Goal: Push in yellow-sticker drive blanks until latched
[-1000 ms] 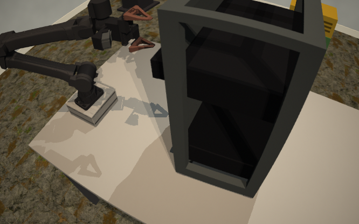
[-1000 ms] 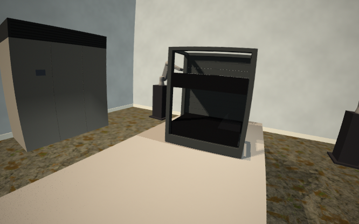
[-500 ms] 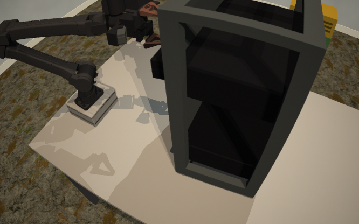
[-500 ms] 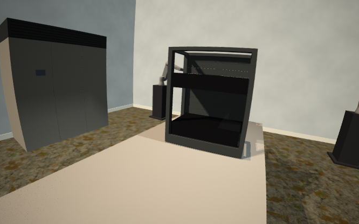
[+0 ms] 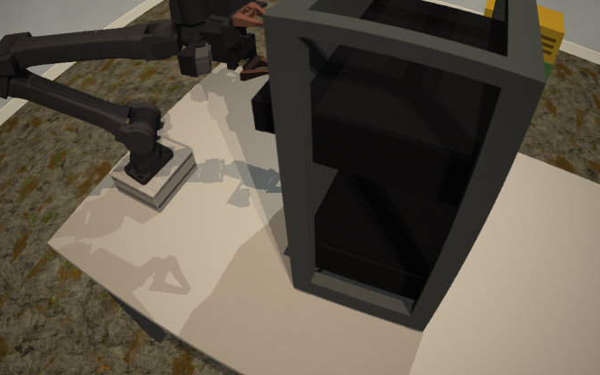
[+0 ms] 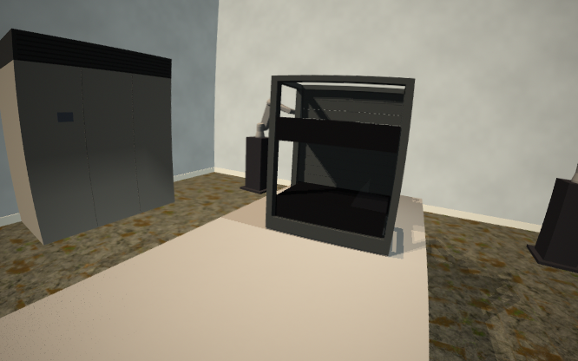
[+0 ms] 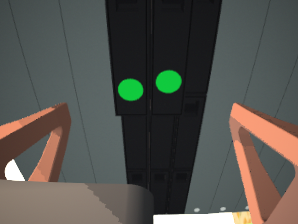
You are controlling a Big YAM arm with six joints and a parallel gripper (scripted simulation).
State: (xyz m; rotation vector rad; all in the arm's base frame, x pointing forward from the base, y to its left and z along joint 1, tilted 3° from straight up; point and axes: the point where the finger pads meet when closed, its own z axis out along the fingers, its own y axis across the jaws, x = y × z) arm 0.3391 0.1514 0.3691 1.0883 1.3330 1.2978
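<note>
A tall dark grey rack (image 5: pixel 400 153) stands upright on the beige table; it also shows in the exterior view (image 6: pixel 338 161). In the wrist view I face its front: a column of black drive blanks (image 7: pixel 162 63), two of them with green stickers (image 7: pixel 131 90) (image 7: pixel 168 82). No yellow sticker is in view. The two black blanks with green stickers stick out of the rack's side toward the arm. My gripper (image 5: pixel 252 41) with brown fingers is open and empty, close to the rack's upper front; it also shows in the wrist view (image 7: pixel 149 156).
The arm's base (image 5: pixel 153 178) sits on the table left of the rack. A yellow box (image 5: pixel 551 32) stands behind the rack. A large grey cabinet (image 6: pixel 85 134) and two black pedestals with arms (image 6: pixel 567 219) (image 6: pixel 257 161) stand on the floor.
</note>
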